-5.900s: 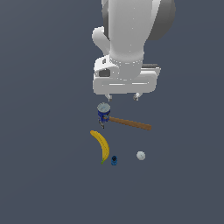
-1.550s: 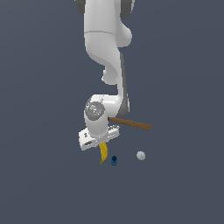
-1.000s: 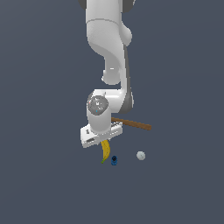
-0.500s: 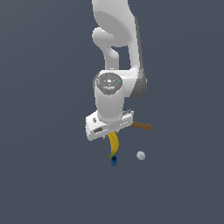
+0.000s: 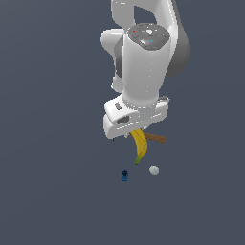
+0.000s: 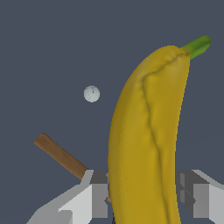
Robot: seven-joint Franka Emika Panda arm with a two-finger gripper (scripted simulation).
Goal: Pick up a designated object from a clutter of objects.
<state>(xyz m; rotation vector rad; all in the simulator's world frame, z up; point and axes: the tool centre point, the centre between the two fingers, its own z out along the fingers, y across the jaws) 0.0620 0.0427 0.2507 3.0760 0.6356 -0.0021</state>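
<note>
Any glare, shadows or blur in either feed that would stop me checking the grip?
Exterior view: flat, even light, no cast shadows or glare; the gripper body hides the contact. Wrist view: the banana is sharp, softly shaded, no blur; fingers flank it.

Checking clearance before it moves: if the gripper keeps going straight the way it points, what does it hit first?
Likely bare floor. The gripper points down, holding the banana, so its green tip would touch first.

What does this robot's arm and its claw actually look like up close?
The arm is glossy white, built of fat rounded segments with dark grey joints. A grey cap on top carries small red and blue dots. It ends in a boxy white hand with a dark slot. The gripper has blocky light grey fingers with darker inner faces. No cables show.
</note>
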